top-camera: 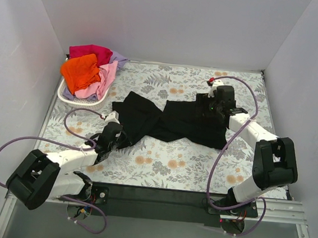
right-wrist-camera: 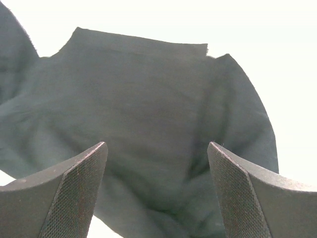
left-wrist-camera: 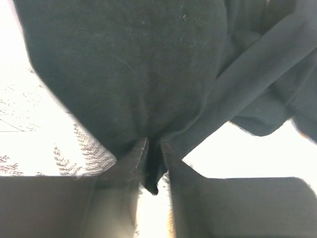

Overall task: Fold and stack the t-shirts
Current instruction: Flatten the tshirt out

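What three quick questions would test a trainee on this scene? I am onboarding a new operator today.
1. True or false: the left gripper is pinching the black t-shirt.
2. Where does the orange t-shirt lie? A) in the white basket; B) under the black t-shirt; C) on the bare table.
3. Fill the blank: the right gripper has its jaws ____ over the black t-shirt.
Key: 1 true; 2 A; 3 open.
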